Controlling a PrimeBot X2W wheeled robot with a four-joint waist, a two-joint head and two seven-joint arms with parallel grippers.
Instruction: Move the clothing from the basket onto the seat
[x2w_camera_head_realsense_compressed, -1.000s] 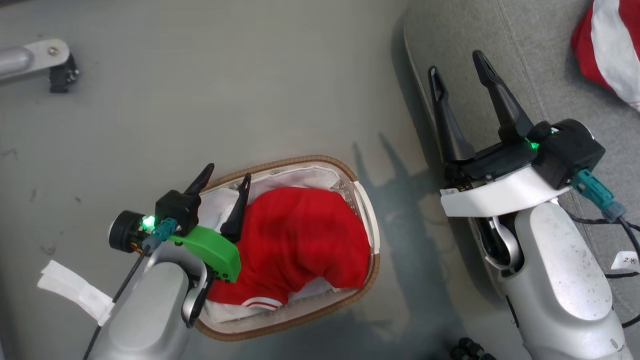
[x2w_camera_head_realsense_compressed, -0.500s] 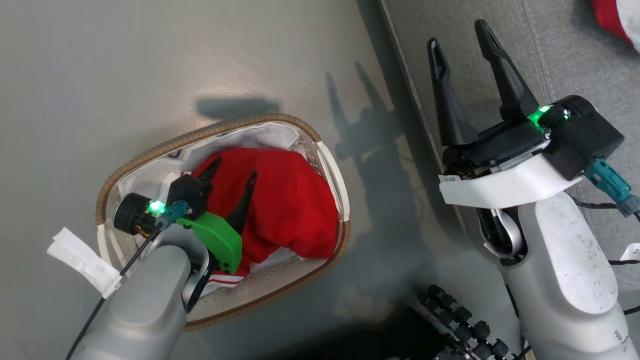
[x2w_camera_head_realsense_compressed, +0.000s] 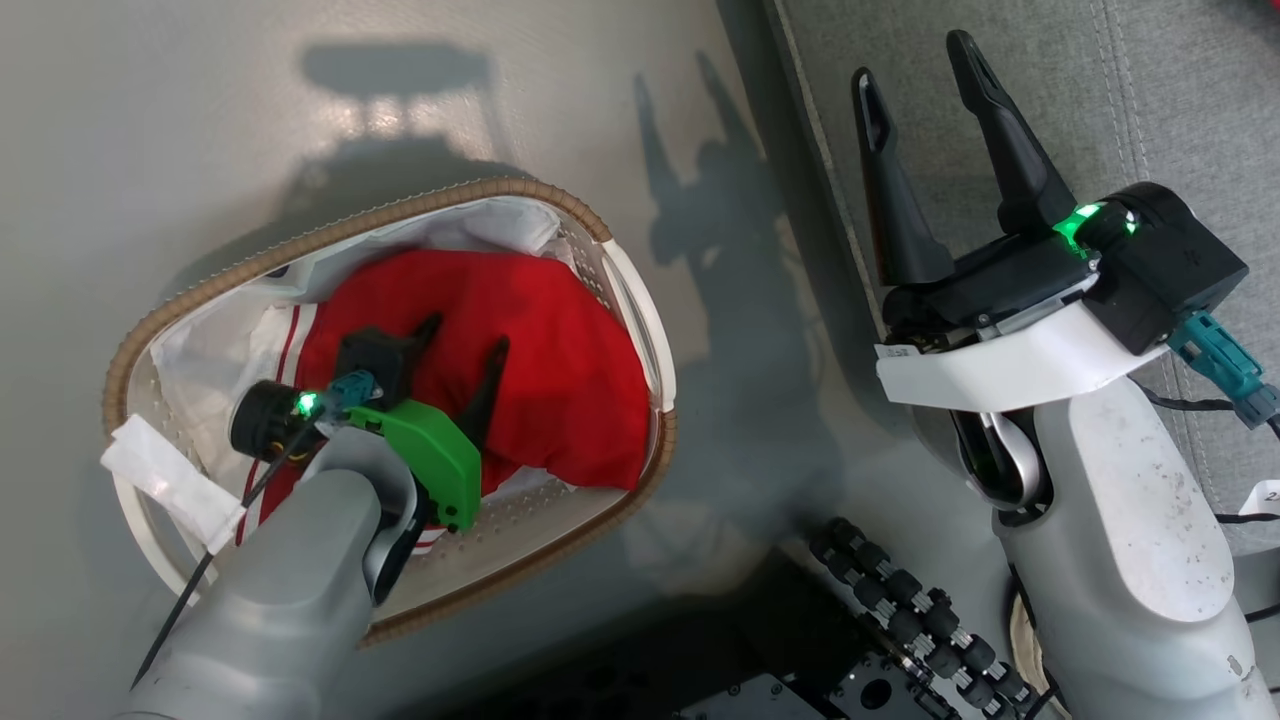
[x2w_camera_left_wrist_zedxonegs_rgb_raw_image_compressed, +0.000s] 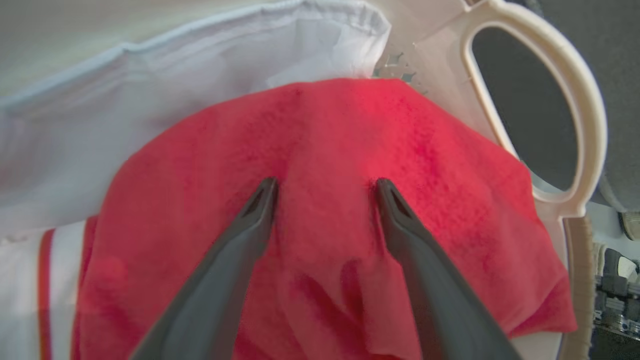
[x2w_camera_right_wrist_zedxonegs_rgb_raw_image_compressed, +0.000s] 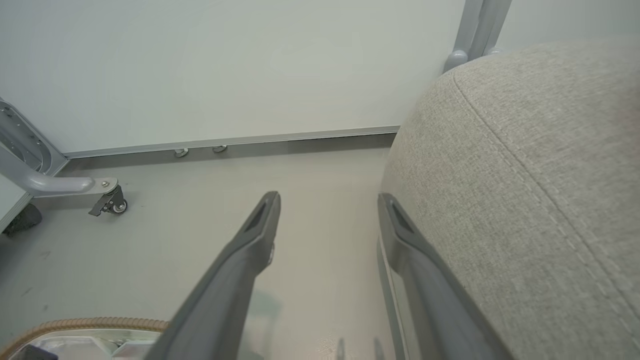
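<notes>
The grey floor takes up the upper left of the head view. The seat fills the upper right, its stitched seams running down the picture. In the right wrist view the seat bulges in from the right side.

The right arm's pale forearm rises from the lower right corner of the head view. Its right gripper points up the frame over the seat's left edge. The two dark fingers are spread wide with nothing between them. In its own view the right gripper has floor and the seat's edge beyond its parted tips.

The left forearm comes up from the lower left and slants over the near end of the basket. The basket sits on the floor at centre left, well apart from the seat. A stretch of the basket's brown rim shows at the bottom left of the right wrist view.

The clothing lies heaped inside the basket, towards its right end, on the white liner. A red-and-white striped edge shows at the heap's left.

The left gripper reaches down into the basket. In the left wrist view the left gripper has its fingers well parted. Both tips press into the clothing with a hump of red cloth between them, and they have not closed on it. The basket's oval handle is at the upper right of that view, and the liner at the upper left.
</notes>
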